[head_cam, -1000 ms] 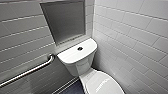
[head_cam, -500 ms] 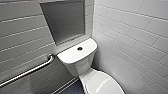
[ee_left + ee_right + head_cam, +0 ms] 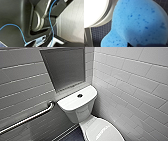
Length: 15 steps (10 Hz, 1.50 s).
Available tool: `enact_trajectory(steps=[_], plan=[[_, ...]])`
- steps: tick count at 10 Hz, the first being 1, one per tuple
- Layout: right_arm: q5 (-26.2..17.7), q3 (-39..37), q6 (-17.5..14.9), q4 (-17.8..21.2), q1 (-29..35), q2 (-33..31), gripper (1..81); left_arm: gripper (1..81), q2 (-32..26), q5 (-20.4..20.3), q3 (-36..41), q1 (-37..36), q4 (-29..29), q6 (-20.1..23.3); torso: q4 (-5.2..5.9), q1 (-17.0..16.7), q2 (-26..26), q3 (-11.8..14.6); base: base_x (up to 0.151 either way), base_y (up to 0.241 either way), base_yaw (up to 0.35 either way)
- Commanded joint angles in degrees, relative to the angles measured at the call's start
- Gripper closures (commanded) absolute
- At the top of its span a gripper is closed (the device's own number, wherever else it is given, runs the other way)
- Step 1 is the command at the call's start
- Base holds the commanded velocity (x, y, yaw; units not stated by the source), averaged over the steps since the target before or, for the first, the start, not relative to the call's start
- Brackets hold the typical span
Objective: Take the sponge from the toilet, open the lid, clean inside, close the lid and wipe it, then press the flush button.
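In the head view, a metal grab bar (image 3: pixel 27 118) runs diagonally across the grey tiled wall (image 3: pixel 20 79). Beside it, a recessed grey panel (image 3: pixel 63 68) sits above the toilet (image 3: pixel 80 113). The flush button (image 3: pixel 80 95) is centred on the white tank top. The lid (image 3: pixel 103 130) lies closed over the bowl, in front of the tank. A white tiled wall (image 3: pixel 135 84) stands just beside the toilet. A strip of dark floor (image 3: pixel 75 135) shows by the bowl. In the left wrist view, a blue cable (image 3: pixel 50 25) crosses the robot's dark housing; whether the left gripper (image 3: pixel 43 43) is spread or closed cannot be determined. In the right wrist view, the right gripper (image 3: pixel 144 45) pinches the sponge (image 3: pixel 139 23), which hangs above dark mosaic floor tiles (image 3: pixel 100 32), near the toilet's curved white edge.
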Motion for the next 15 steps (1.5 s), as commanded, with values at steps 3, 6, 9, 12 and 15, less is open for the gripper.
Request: enact_trajectory(steps=[3, 6, 9, 12, 15], plan=[[26.73, 27.64, -0.30, -9.45, 15.29, -1.53, 81.1, 1.0, -0.53, 0.61, 0.81, 1.29, 1.04, 0.28, 0.00, 0.00, 0.00, 0.00, 0.000, 0.000, 0.000], [26.91, 26.50, -0.30, -7.70, 24.95, 2.87, 81.1, 1.0, -0.53, 0.61, 0.81, 1.29, 0.96, 0.28, 0.00, 0.00, 0.00, 0.00, 0.000, 0.000, 0.000], [26.82, 17.99, -1.01, 0.12, 35.94, 9.72, 81.1, 1.0, -0.53, 0.53, 0.72, 1.29, 0.70, 0.19, 0.00, 0.00, 0.00, 0.00, 0.000, 0.000, 0.000], [18.70, 3.07, -1.01, 2.24, 39.65, 18.24, 81.1, 1.0, -0.53, 0.61, 0.63, 1.29, 0.52, 0.19, 0.00, 0.00, 0.00, 0.00, 0.000, 0.000, 0.000], [6.43, -10.83, -1.18, 6.18, 43.43, 26.40, 81.1, 1.0, -0.71, 0.61, 0.55, 1.29, 0.35, 0.11, 0.00, 0.00, 0.00, 0.00, 0.000, 0.000, 0.000]])
